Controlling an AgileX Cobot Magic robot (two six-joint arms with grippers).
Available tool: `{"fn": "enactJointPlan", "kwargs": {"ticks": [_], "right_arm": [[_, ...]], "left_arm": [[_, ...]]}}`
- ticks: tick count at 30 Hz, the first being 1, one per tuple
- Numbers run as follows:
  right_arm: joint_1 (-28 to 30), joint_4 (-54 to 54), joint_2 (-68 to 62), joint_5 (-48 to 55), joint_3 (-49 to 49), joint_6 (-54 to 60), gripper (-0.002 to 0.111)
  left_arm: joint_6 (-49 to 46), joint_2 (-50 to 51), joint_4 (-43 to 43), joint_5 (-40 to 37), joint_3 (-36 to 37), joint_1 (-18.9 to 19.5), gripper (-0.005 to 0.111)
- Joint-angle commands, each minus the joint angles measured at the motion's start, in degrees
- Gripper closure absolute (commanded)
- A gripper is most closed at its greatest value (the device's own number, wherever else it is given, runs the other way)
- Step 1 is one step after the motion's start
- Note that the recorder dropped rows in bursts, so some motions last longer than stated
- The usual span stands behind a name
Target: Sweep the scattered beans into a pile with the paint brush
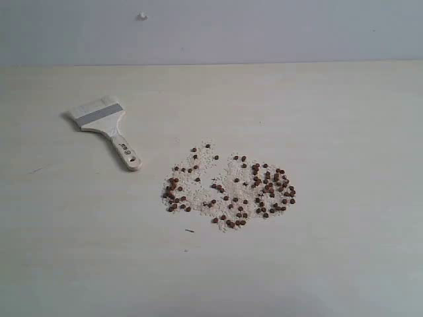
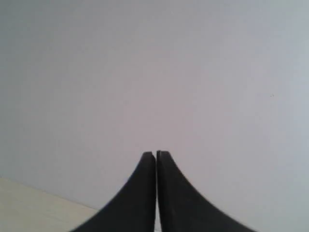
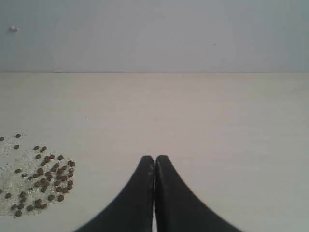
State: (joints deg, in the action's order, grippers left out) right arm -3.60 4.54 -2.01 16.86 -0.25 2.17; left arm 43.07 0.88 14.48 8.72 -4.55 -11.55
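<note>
Shut, empty black left gripper [image 2: 156,153] and right gripper [image 3: 155,157] are seen; grasping the pale wooden flat paint brush [image 1: 106,125] near the scattered reddish-brown beans [image 1: 268,187] is judged next.

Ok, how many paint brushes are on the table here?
1. A wide flat brush with pale wooden handle and silver metal ferrule lies on the pale table, left of the scattered reddish-brown beans and apart from them. None seems hidden.
</note>
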Motion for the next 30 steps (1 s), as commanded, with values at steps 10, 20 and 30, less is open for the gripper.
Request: {"fn": "enactJointPlan", "kwargs": {"ticks": [10,20,30], "right_arm": [[-0.1,-0.2,-0.1,-0.6,0.3,0.0,0.108],[-0.1,-0.2,-0.1,-0.6,0.3,0.0,0.108],[-0.1,-0.2,-0.1,-0.6,0.3,0.0,0.108]], "left_arm": [[-6.2,32.0,6.1,-23.0,-29.9,0.1,0.065],[-31.4,62.8,-9.1,-51.5,-53.3,-2.0,0.045],[-34.1,83.3,-9.5,-64.9,-71.7,-10.3,0.045]]}}
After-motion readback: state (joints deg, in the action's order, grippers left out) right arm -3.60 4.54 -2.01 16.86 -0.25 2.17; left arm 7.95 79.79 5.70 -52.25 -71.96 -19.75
